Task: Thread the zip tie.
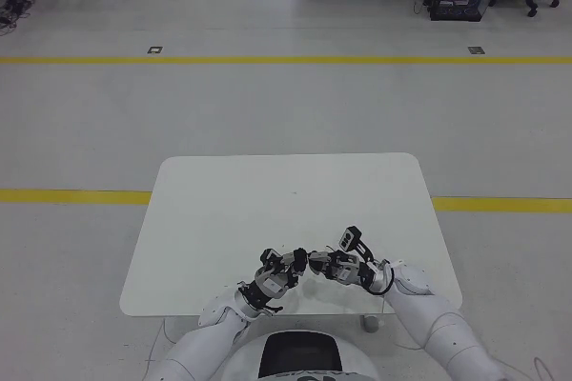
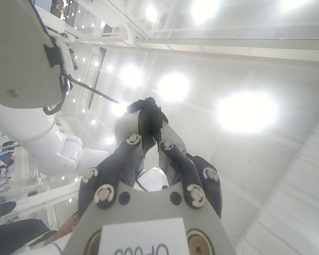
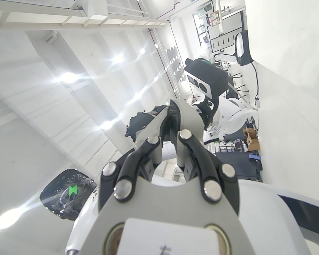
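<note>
From above, a white table (image 1: pixel 219 210) stands between yellow floor lines (image 1: pixel 286 60); the left gripper (image 1: pixel 288 264) and right gripper (image 1: pixel 324 264) meet tip to tip over the middle of its near edge. In the left wrist view, the left fingers pinch a thin dark zip tie (image 2: pixel 95 91); it runs straight toward the right arm (image 2: pixel 42 139), under bright ceiling lamps (image 2: pixel 246 112). In the right wrist view, the right fingers press together; on what, I cannot tell; a black camera box (image 3: pixel 204 79) sits just beyond.
</note>
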Tool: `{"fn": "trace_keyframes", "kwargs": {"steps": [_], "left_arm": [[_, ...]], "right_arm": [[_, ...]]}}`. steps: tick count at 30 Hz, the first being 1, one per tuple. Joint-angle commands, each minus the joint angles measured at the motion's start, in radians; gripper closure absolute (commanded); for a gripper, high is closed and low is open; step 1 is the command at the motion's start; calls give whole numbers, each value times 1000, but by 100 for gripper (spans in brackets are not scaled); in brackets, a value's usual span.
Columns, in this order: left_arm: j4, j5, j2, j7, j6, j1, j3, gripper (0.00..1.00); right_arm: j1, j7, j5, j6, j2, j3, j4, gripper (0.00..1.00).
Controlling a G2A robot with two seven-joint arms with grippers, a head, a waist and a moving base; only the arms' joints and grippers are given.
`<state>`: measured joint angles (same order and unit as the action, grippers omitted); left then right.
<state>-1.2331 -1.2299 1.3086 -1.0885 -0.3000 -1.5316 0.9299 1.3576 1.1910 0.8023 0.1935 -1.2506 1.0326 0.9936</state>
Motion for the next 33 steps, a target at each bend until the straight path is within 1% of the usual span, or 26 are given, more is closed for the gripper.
{"fn": "trace_keyframes", "kwargs": {"steps": [1,9,19,23,24,25,26,33], "left_arm": [[0,0,0,0,0,0,0,100],[0,0,0,0,0,0,0,100],[0,0,0,0,0,0,0,100],[0,0,0,0,0,0,0,100],[0,0,0,0,0,0,0,100],[0,0,0,0,0,0,0,100],[0,0,0,0,0,0,0,100],[0,0,0,0,0,0,0,100]], "right_arm": [[-1,-1,-4,-2,0,-1,-3,100],[-6,-9,-17,-10,-2,-8,-12,100],[-20,-24,-29,-22,-6,-19,-42,100],[-24,-27,-21,-17,-6,-13,-52,100],[-24,-29,-12,-12,-6,-8,-52,80],[-20,-37,17,-1,-6,6,-51,52],[-20,-37,17,-1,-6,6,-51,0],[-20,-37,17,-1,-6,6,-51,0]]}}
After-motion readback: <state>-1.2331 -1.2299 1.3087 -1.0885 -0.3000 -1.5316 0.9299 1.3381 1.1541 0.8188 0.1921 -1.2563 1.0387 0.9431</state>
